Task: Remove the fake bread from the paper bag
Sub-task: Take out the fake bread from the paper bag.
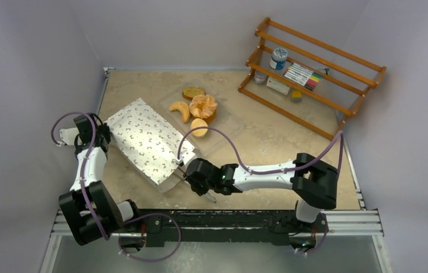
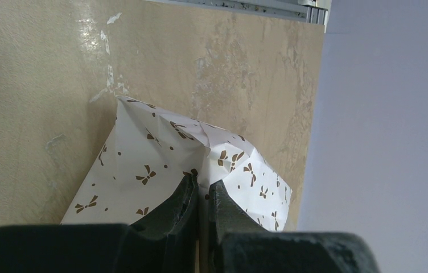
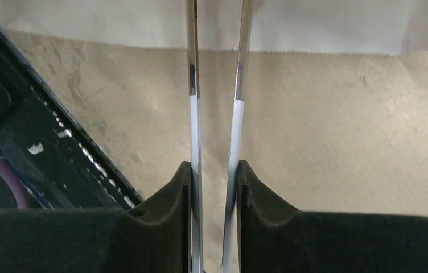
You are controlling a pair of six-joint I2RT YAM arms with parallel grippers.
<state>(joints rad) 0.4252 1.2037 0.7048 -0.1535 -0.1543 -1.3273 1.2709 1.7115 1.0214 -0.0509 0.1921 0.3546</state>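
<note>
The paper bag (image 1: 146,139), white with small brown marks, is left of centre, its left end held up off the table. My left gripper (image 1: 106,134) is shut on its far left corner, pinching the paper (image 2: 160,153) between its fingertips (image 2: 202,185). My right gripper (image 1: 190,172) is at the bag's near right end, shut on metal tongs (image 3: 193,85) that point at the bag's edge (image 3: 314,25). The tongs' arms stand slightly apart and their tips are out of view. Fake bread lies on a clear tray (image 1: 226,122): a croissant (image 1: 180,110), a swirled bun (image 1: 203,106), a roll (image 1: 199,127) and a brown slice (image 1: 193,92).
A wooden rack (image 1: 337,94) stands at the back right with a jar (image 1: 279,57), markers (image 1: 304,75) and small items on it. A black rail (image 1: 229,219) runs along the table's near edge, and walls close in on the left, back and right.
</note>
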